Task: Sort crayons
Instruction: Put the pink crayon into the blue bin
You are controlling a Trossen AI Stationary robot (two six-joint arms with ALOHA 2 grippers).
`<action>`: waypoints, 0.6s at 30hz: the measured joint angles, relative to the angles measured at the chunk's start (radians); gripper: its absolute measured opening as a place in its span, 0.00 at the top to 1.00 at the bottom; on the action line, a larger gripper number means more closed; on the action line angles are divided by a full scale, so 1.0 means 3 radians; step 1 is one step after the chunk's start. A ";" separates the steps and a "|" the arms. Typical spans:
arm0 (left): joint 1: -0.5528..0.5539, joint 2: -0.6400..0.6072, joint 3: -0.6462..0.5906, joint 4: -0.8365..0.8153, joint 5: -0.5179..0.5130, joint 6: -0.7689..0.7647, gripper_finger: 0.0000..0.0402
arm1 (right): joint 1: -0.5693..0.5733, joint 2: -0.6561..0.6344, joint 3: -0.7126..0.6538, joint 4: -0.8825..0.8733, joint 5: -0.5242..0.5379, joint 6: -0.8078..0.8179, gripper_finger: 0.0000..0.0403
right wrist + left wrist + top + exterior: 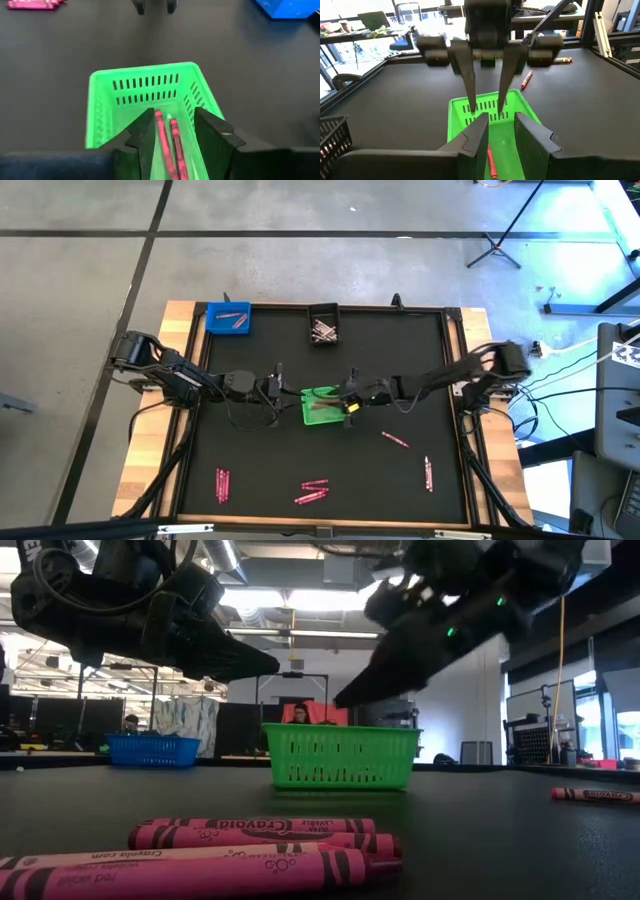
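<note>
Three bins: green point(320, 406), blue point(228, 318), black point(323, 327), two hands

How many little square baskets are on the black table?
3. A blue plastic basket sits at the far left corner, a black basket at the far edge's middle, and a green slotted basket in the centre, between the left gripper and right gripper.
</note>
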 joint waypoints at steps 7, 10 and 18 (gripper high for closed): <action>-0.0006 0.0000 0.0000 -0.0001 -0.0001 -0.0019 0.79 | 0.0000 -0.0815 0.0000 -0.1288 -0.0549 0.0657 0.68; -0.0006 0.0000 0.0000 -0.0001 -0.0001 -0.0019 0.79 | 0.0066 -0.1056 0.0000 -0.1763 -0.0923 0.1161 0.69; -0.0006 0.0000 0.0000 0.0000 -0.0002 -0.0018 0.79 | 0.0608 -0.1227 0.0000 -0.2608 -0.0996 0.2044 0.69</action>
